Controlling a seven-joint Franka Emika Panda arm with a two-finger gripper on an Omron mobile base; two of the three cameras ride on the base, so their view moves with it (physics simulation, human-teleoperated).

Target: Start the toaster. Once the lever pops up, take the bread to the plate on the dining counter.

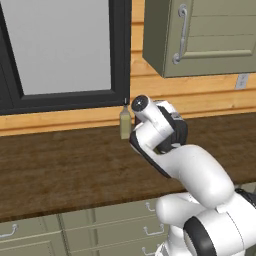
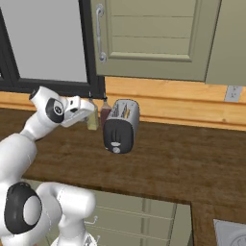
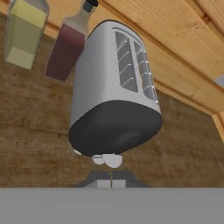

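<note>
The toaster (image 2: pixel 121 126) stands on the wood-grain wall counter (image 2: pixel 182 158), silver-bodied, with its dark end turned toward me. In the hand view the toaster (image 3: pixel 114 92) looms close and tilted. Its two top slots (image 3: pixel 133 61) show wire guides, and pale knobs (image 3: pixel 109 160) sit under the dark face. My gripper (image 3: pixel 110 183) is shut with nothing in it, just short of those knobs. From the right base view the gripper (image 2: pixel 90 113) reaches in from the toaster's left. The bread is mostly hidden. The plate and the dining counter are out of view.
A yellow-filled bottle (image 2: pixel 92 119) and a dark red bottle (image 2: pixel 104 113) stand against the wall left of the toaster. A window (image 1: pixel 60 47) and wall cabinets (image 2: pixel 149 38) hang above. Drawers (image 1: pixel 110 225) line the counter front. A grey fixture corner (image 2: pixel 230 233) shows at lower right.
</note>
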